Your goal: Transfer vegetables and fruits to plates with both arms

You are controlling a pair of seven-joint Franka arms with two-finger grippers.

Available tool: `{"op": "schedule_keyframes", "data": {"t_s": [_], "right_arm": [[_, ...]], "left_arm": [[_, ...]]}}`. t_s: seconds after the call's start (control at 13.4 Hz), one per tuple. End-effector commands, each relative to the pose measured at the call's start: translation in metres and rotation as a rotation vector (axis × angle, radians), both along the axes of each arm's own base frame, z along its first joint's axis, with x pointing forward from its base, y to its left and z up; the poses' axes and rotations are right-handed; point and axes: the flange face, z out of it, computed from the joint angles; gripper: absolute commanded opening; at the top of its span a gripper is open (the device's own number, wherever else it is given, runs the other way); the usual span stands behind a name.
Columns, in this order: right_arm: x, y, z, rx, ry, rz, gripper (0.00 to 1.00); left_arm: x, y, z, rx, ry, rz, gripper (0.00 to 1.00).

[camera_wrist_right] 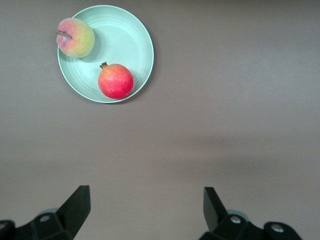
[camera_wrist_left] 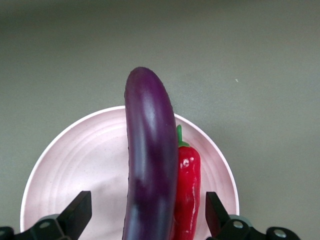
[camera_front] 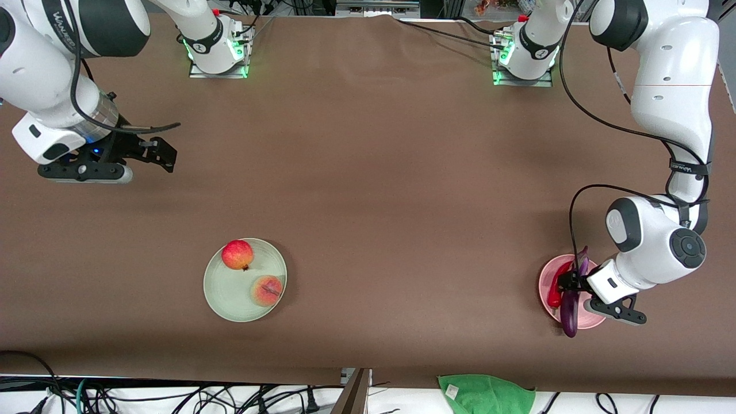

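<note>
The purple eggplant (camera_front: 569,313) (camera_wrist_left: 150,160) and the red chili pepper (camera_front: 555,290) (camera_wrist_left: 187,195) lie side by side on the pink plate (camera_front: 592,323) (camera_wrist_left: 75,165) at the left arm's end of the table. The eggplant's end overhangs the rim nearest the front camera. My left gripper (camera_front: 575,283) (camera_wrist_left: 147,215) is open, its jaws wide to either side of both vegetables and touching neither. The pomegranate-like fruit (camera_front: 237,255) (camera_wrist_right: 115,81) and the peach (camera_front: 267,290) (camera_wrist_right: 75,37) sit on the mint green plate (camera_front: 230,305) (camera_wrist_right: 130,35). My right gripper (camera_front: 164,156) (camera_wrist_right: 146,207) is open and empty over bare table.
A green cloth (camera_front: 486,394) lies just off the table's edge nearest the front camera. Black cables run along that edge. The two arm bases (camera_front: 218,52) (camera_front: 526,57) stand at the table's farthest edge.
</note>
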Motion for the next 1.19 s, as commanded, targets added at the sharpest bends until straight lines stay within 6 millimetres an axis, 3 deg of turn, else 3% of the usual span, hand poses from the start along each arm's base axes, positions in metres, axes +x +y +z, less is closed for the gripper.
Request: {"op": "schedule_keyframes", "data": {"t_s": [0.0, 0.22, 0.37, 0.52, 0.75, 1.12], "right_arm": [[-0.008, -0.005, 0.001, 0.026, -0.009, -0.034, 1.00], [-0.002, -0.020, 0.003, 0.041, -0.009, -0.065, 1.00], [0.006, -0.018, 0.008, 0.038, -0.026, -0.045, 1.00], [0.009, -0.017, 0.014, 0.033, -0.038, -0.047, 1.00], [0.011, -0.019, 0.031, 0.048, -0.071, -0.052, 1.00], [0.011, -0.022, 0.036, 0.038, -0.078, -0.054, 1.00]], "left_arm": [[0.001, -0.003, 0.022, -0.017, 0.013, -0.001, 1.00], [-0.006, -0.007, 0.057, -0.047, 0.068, 0.047, 1.00], [-0.023, -0.013, 0.097, -0.057, 0.157, 0.109, 1.00], [-0.047, -0.035, 0.135, -0.047, 0.215, 0.170, 1.00], [-0.077, -0.039, 0.183, -0.034, 0.276, 0.220, 1.00], [-0.119, -0.029, 0.270, 0.007, 0.320, 0.253, 1.00]]}}
